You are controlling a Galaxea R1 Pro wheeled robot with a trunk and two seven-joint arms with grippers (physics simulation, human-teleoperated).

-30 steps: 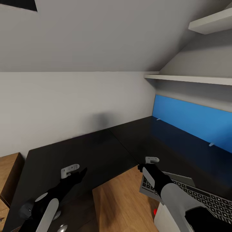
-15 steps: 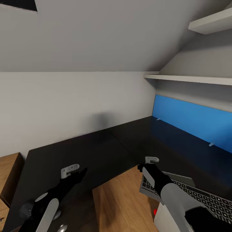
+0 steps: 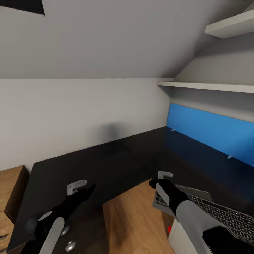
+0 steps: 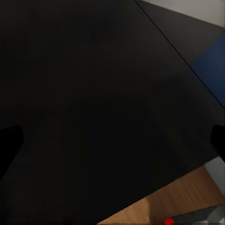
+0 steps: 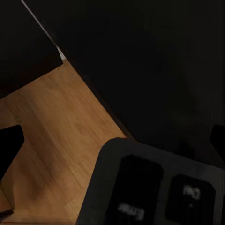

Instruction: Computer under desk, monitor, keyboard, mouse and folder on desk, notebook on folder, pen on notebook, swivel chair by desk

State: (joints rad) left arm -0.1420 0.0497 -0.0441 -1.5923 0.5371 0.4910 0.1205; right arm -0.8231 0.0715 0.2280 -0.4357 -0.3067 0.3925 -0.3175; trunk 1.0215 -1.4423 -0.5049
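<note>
While both arms hover over the black top of the desk (image 3: 88,165), the step in hand appears to be placing the keyboard (image 3: 215,211); it lies just beside and behind the right gripper (image 3: 160,181), on the arm's outer side, its near corner jutting past the desk edge over the wooden floor (image 3: 130,218); in the right wrist view the keyboard's rounded corner (image 5: 140,187) sits close under the fingers, whose dark tips frame the picture widely apart, so the right gripper is released and carries nothing; the left gripper (image 3: 84,188) hangs above the bare desk surface (image 4: 93,93), its tips likewise spread at the picture's sides, released and empty; below it, silver knobs (image 3: 70,245) mark the drawer unit. A small red light (image 3: 169,230) glows just below the right arm, with a pale surface beside it, perhaps the monitor's corner, though too little shows to be sure; a blue panel (image 3: 208,132) lines the wall well beyond the right gripper, under a white shelf (image 3: 208,86). Judging from this, the keyboard is not yet squarely on the desk; the next move calls for lowering the right gripper to its near edge, pinching it flat, and sliding it forward, clear of the edge.
</note>
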